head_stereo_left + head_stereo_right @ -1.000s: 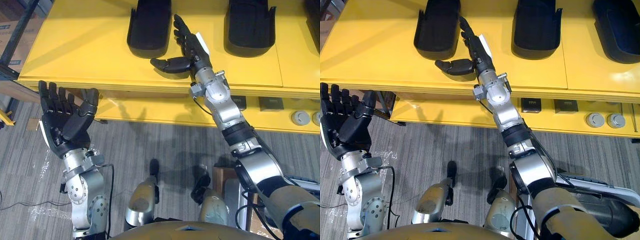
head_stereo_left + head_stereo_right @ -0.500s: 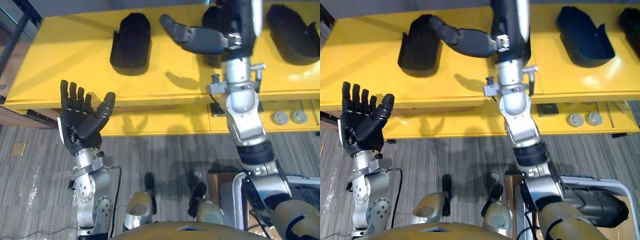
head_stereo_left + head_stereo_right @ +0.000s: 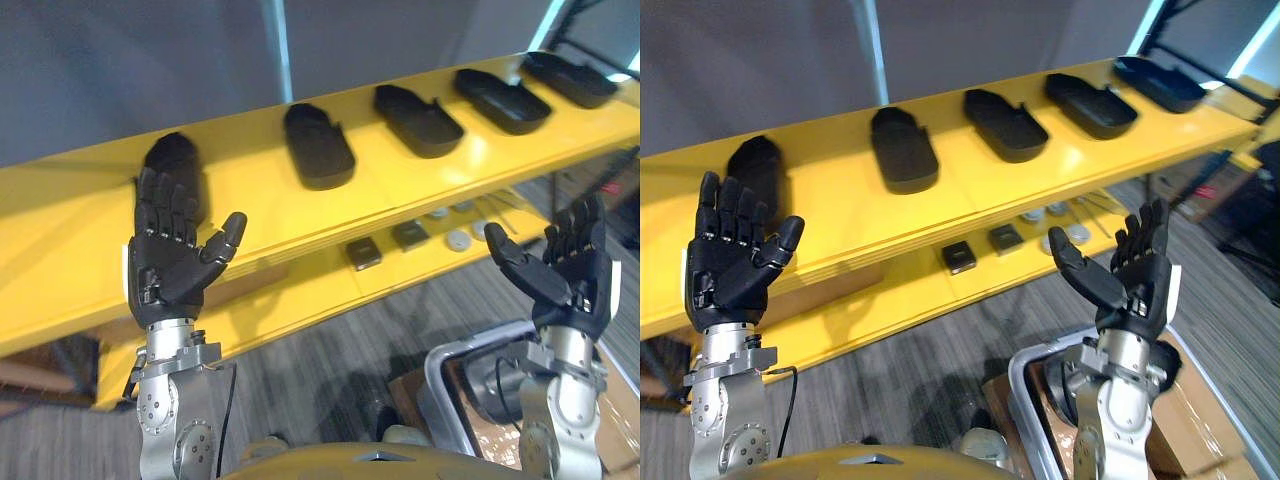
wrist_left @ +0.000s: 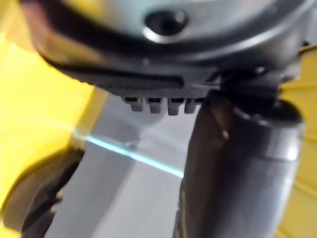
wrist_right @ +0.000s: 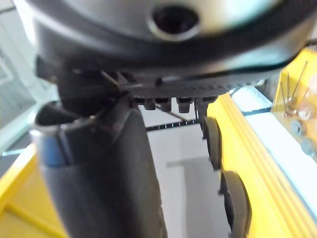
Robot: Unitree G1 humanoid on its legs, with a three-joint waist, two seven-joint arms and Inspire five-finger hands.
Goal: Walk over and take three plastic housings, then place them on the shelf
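Note:
Several black plastic housings lie in a row on the yellow shelf [image 3: 250,200]: one at the left end [image 3: 172,165], one in the middle [image 3: 318,150], others toward the right [image 3: 418,115]. My left hand [image 3: 165,260] is raised in front of the shelf's left part, fingers straight, palm empty. My right hand [image 3: 565,270] is raised at the lower right, away from the shelf, also open and empty. Both hands are held upright, clear of the housings. The left wrist view shows a housing's edge [image 4: 39,198] past the thumb.
A lower yellow shelf [image 3: 400,260] carries small dark square parts [image 3: 363,252] and grey round parts [image 3: 457,240]. A grey bin frame [image 3: 470,370] and a cardboard box stand on the grey floor at the lower right. A dark wall is behind the shelf.
The camera has swung up, now showing the whole shelf row. My right hand has drawn back from the shelf top and now hangs raised at the lower right; the left hand stays raised and open.

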